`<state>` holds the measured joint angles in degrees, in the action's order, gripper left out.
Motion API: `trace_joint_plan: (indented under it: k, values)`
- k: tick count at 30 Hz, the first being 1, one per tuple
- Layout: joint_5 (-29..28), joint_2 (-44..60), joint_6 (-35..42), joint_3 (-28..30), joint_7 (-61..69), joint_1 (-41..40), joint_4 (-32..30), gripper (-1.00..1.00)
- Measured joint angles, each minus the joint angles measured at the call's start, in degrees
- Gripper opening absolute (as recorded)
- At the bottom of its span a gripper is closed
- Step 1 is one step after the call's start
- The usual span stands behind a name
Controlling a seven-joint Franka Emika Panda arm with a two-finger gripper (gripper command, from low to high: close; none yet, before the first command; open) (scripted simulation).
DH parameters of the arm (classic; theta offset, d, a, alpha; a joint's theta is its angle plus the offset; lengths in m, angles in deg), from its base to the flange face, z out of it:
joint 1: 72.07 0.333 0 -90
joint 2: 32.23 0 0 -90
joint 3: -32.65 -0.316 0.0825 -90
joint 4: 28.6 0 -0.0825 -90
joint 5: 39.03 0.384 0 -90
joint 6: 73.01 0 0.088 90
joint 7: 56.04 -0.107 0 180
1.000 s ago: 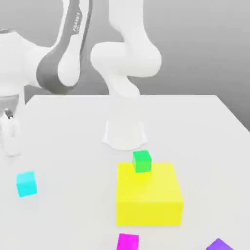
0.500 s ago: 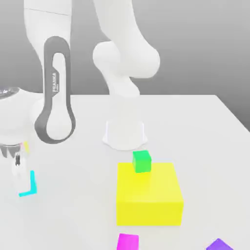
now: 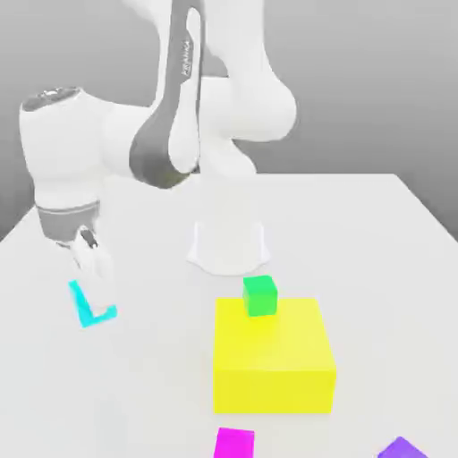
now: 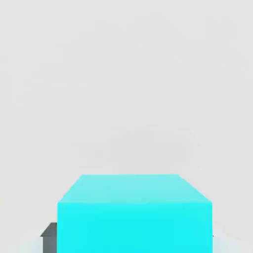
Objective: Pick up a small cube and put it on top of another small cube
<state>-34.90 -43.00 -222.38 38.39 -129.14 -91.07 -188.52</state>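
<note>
My gripper point(image 3: 97, 284) is shut on the small cyan cube point(image 3: 83, 306), which hangs tilted a little above the table at the exterior view's left. One white finger covers part of the cube. In the hand view the cyan cube point(image 4: 134, 212) sits close between the jaws, with a dark finger pad point(image 4: 49, 236) at its side. A small green cube point(image 3: 259, 295) rests on the far edge of the big yellow block point(image 3: 273, 362), well to the exterior view's right of the gripper.
The arm's white base point(image 3: 228, 243) stands behind the yellow block. A magenta cube point(image 3: 234, 443) and a purple block point(image 3: 402, 449) lie at the front edge. The white table point(image 3: 376, 250) spreads to the exterior view's right.
The gripper came down on the cyan cube and shut on it, then lifted it up and toward the exterior view's right. The other blocks stayed still.
</note>
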Motion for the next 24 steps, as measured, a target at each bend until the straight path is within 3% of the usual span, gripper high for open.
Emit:
trace_joint_plan:
  k: [14, 20, 21, 24]
  values:
    - [5.36, -27.67, 17.03, -16.02, -8.20, 18.26, -10.66, -1.00]
    - [6.81, -19.18, 5.13, -18.30, -8.38, 19.12, -14.10, -1.00]
    - [6.95, -17.57, 3.09, -18.52, -8.36, 19.11, -14.55, 1.00]
    - [6.95, -17.57, 3.09, -18.52, -8.36, 19.11, -14.55, 1.00]
